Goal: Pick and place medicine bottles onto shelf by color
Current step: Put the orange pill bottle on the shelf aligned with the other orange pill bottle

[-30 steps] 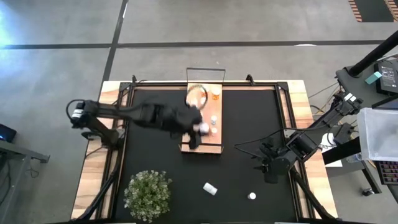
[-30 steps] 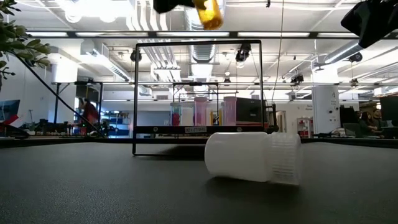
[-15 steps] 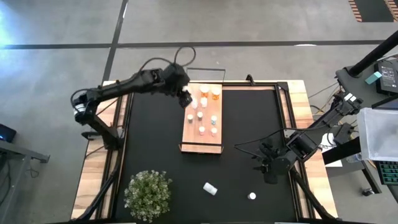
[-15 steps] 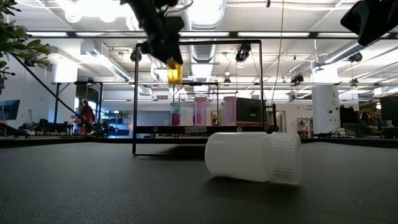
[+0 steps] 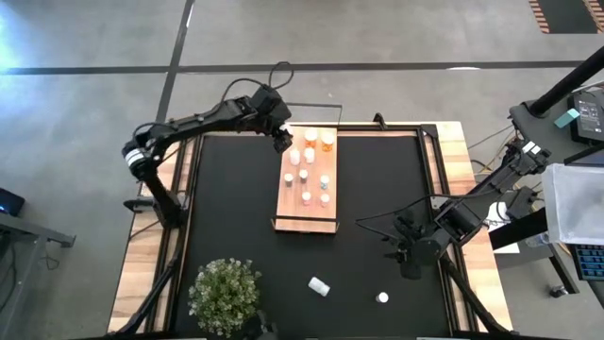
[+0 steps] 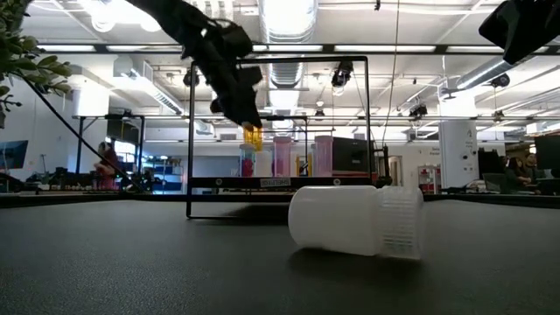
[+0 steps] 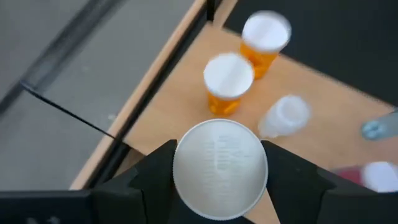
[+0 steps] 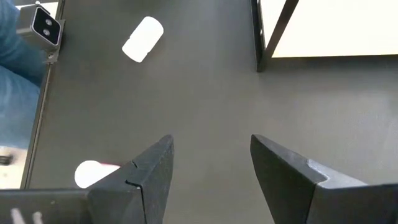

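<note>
The shelf (image 5: 304, 210) is a light-wood board with a thin black frame, which holds it up above the black mat. Several small medicine bottles stand on it, among them two orange, white-capped ones (image 7: 228, 83) at its far end. My left gripper (image 5: 281, 142) hangs over the shelf's far left corner, shut on another orange, white-capped bottle (image 6: 252, 136). A white bottle (image 5: 319, 285) lies on its side on the mat near the front edge. My right gripper (image 5: 408, 260) waits open over the mat at the right, with nothing between its fingers (image 8: 155, 163). My left gripper pinches the orange bottle between its two fingers, just under the white cap (image 7: 220, 169), whose top faces the wrist camera. The fingers slant down from the table's left. The bottle's orange body (image 6: 252, 137) hangs below them, clear of the shelf.
A small potted plant (image 5: 225, 293) stands at the near left of the mat. Another small bottle (image 5: 381, 297) stands near the front edge by my right gripper. The shelf's black frame (image 6: 189, 140) rises at its ends. Bare mat lies between the shelf and my right gripper.
My left gripper has carried the orange bottle from over the middle of the shelf toward the table's far edge and a little left, sinking as it went. It now hangs low over the shelf's far left corner, still shut on the bottle.
</note>
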Robot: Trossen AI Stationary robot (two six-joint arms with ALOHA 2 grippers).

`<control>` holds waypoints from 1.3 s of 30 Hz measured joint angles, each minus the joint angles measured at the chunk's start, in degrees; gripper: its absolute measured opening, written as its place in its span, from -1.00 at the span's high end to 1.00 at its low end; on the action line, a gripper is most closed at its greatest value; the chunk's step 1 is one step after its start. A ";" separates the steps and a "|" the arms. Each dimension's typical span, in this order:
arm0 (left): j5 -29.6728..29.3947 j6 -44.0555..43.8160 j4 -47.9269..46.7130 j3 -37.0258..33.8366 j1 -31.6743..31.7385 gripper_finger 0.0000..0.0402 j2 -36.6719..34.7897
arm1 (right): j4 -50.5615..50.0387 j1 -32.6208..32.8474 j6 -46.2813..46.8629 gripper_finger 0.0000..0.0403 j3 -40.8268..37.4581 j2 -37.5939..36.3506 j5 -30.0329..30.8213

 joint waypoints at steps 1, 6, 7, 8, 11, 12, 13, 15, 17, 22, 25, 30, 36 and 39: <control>0.06 0.06 0.23 0.31 0.11 0.01 1.14 | 0.01 0.00 0.00 -0.01 0.00 0.00 0.00; 1.58 -0.28 0.66 2.63 1.40 0.01 6.01 | -0.02 0.02 0.00 -0.01 0.00 0.00 0.00; 1.96 -0.31 0.63 3.01 1.64 0.01 6.81 | -0.02 0.00 0.00 -0.01 0.00 0.00 0.00; 2.16 -0.33 0.76 3.43 1.75 0.01 7.50 | 0.01 0.00 0.00 -0.01 0.00 0.00 0.00; 2.25 -0.35 1.44 4.00 2.01 0.01 8.41 | 0.00 0.00 0.00 -0.01 0.00 0.00 0.00; 2.29 -0.35 1.95 4.04 2.06 0.01 8.57 | 0.00 0.00 0.00 -0.01 0.00 0.00 0.00; 2.27 -0.35 2.44 4.05 2.08 0.01 8.66 | 0.00 0.01 0.00 -0.01 0.00 0.00 0.00; 2.27 -0.35 2.80 3.75 2.08 0.01 9.01 | 0.01 0.00 0.00 -0.01 0.00 0.00 0.00; 2.27 -0.39 3.04 3.49 2.08 0.01 9.49 | -0.02 0.00 0.00 -0.01 0.00 0.00 0.00; 2.32 -0.39 3.06 3.26 2.08 0.01 9.82 | -0.02 0.00 0.00 -0.01 0.00 0.00 0.00; 2.32 -0.39 3.15 3.18 2.08 0.01 9.82 | -0.02 0.00 0.00 -0.01 0.00 0.00 0.00; 2.57 -0.39 3.69 2.06 2.06 0.01 9.82 | -0.01 0.00 0.00 -0.01 0.00 0.00 0.00; 2.90 -0.39 5.99 0.91 2.03 0.01 9.82 | -0.02 0.00 0.00 -0.01 0.00 0.00 0.00; 3.23 -0.39 8.00 -0.16 1.93 0.01 9.82 | 0.00 0.02 0.00 -0.01 0.00 0.00 0.00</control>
